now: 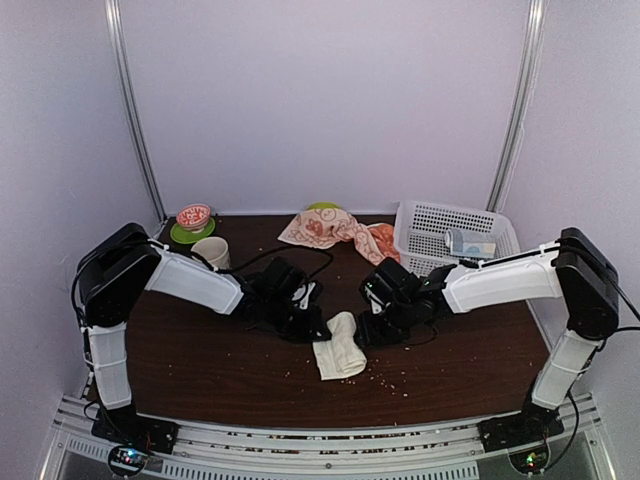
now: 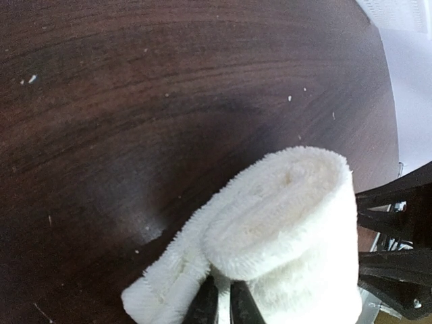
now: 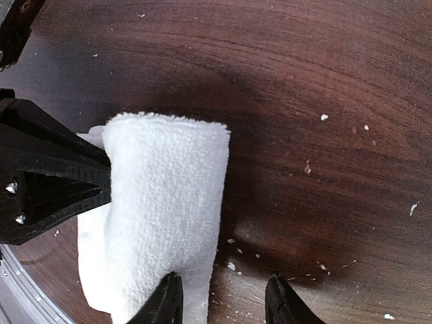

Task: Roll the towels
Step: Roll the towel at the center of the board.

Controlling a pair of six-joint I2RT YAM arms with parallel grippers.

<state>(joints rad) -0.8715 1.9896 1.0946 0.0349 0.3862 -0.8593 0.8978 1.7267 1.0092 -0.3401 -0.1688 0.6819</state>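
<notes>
A cream-white towel (image 1: 338, 346) lies partly rolled at the middle of the dark wood table (image 1: 200, 360), with a flat tail trailing toward the front. My left gripper (image 1: 310, 325) sits at its left end. In the left wrist view this gripper (image 2: 219, 307) is shut, pinching a fold of the towel (image 2: 290, 216) under the roll. My right gripper (image 1: 371, 330) is at the towel's right side. Seen from the right wrist, this gripper (image 3: 225, 304) stands open, one finger (image 3: 167, 300) over the towel (image 3: 162, 202), the other above bare wood. The peach-orange rabbit-print towel (image 1: 335, 230) lies crumpled at the back.
A white perforated basket (image 1: 430, 222) at the back right holds a pale blue-white packet (image 1: 470, 243). At the back left stand a red bowl (image 1: 193, 215) on a green plate (image 1: 180, 236) and a cream cup (image 1: 211, 252). Crumbs (image 1: 385, 375) dot the table.
</notes>
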